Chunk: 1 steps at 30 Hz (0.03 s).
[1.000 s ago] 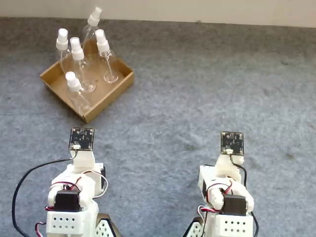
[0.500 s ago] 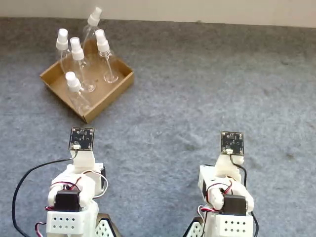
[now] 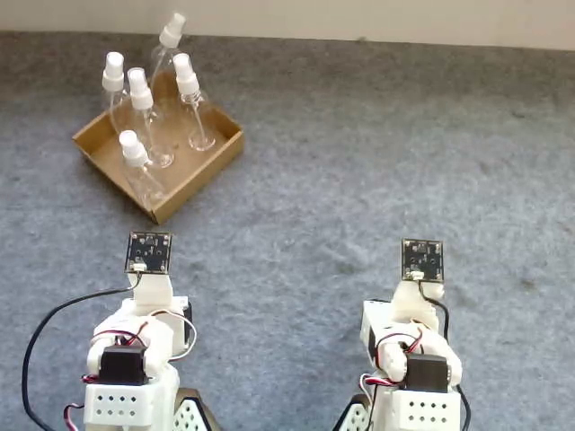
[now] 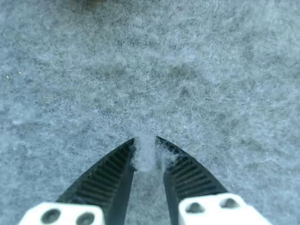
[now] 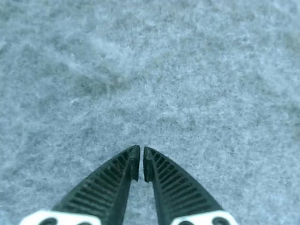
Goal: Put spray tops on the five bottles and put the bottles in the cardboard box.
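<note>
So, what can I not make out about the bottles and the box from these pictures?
- High view: the rearmost bottle has its base hidden behind the other bottles, so I cannot tell whether it stands inside the cardboard box or behind it.
- High view: the spray tops are too small to tell whether they are fully seated.
- High view: the arms' bases are cut off by the lower edge.

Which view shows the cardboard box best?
High view: the whole cardboard box sits far left on the table, holding five spray-topped bottles. Both wrist views face grey carpet beyond the left hand and right hand.
</note>
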Available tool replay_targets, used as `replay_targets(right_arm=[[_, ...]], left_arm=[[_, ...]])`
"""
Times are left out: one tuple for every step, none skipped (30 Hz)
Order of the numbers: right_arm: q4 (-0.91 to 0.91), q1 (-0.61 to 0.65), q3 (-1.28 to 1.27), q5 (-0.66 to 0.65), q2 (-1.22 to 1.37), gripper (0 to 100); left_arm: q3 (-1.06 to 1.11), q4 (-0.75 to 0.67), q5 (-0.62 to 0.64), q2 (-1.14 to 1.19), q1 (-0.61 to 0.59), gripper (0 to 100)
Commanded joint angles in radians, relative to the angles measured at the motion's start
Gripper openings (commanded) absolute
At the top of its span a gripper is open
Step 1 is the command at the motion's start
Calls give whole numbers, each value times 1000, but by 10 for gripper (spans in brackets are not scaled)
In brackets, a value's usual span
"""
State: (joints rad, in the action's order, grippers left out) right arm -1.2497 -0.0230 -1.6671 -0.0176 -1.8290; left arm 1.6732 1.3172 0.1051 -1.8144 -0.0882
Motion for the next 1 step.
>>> replay_targets(right_arm=[[-1, -12, -124, 5, -8, 19]], left_arm=[[22, 9, -3, 2, -10, 6]])
